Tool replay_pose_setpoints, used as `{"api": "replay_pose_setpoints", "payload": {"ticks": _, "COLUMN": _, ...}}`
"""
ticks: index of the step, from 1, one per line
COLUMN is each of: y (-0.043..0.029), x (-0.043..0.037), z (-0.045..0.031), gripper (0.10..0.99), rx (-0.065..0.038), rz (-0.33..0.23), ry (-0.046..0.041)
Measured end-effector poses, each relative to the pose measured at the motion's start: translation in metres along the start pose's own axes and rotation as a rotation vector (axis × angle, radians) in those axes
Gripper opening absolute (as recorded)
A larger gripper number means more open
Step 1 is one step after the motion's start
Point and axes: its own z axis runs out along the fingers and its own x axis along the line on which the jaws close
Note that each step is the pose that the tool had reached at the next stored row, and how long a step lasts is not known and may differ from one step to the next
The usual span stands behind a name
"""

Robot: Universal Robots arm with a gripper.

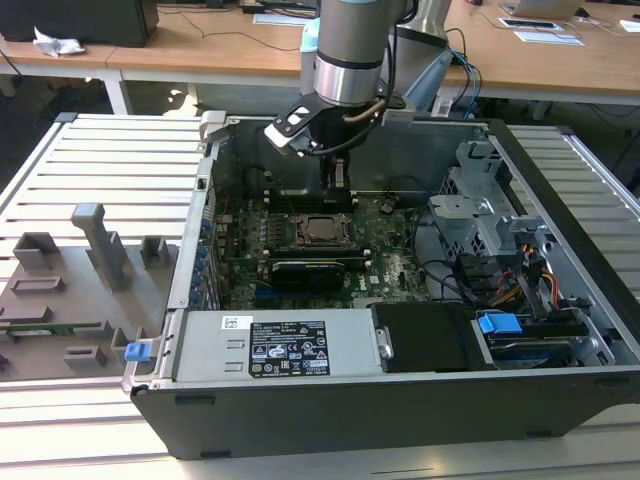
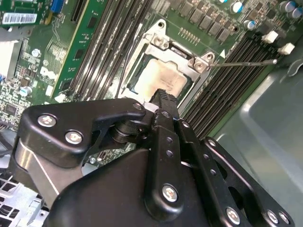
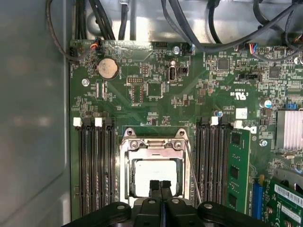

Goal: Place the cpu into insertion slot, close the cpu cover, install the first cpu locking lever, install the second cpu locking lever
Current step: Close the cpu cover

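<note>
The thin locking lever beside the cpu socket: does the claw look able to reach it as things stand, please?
Probably yes. The claw hangs close over the cpu, and the lever runs alongside with nothing covering it. The memory slots close beside it may leave little room.

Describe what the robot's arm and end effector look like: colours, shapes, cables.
The arm is a round grey tube with a silver band and a black ring at the wrist. A black cable loops beneath it. The end effector is matte black, built of angular linked bars fastened with silver screws, ending in two narrow fingers.
</note>
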Motion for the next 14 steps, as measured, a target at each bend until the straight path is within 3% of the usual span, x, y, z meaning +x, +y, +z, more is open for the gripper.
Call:
{"api": "replay_pose_setpoints", "payload": {"ticks": 4, "y": -0.0111, "x": 0.0004, "z": 0.0094, "gripper": 0.106, "rx": 0.0, "rz": 0.0, "ry": 0.0}}
{"api": "replay_pose_setpoints", "payload": {"ticks": 7, "y": -0.0146, "x": 0.0005, "z": 0.0107, "gripper": 0.106, "rx": 0.0, "rz": 0.0, "ry": -0.0001}}
{"api": "replay_pose_setpoints", "payload": {"ticks": 14, "y": -0.0146, "x": 0.0005, "z": 0.0107, "gripper": 0.106, "rx": 0.0, "rz": 0.0, "ry": -0.0001}}
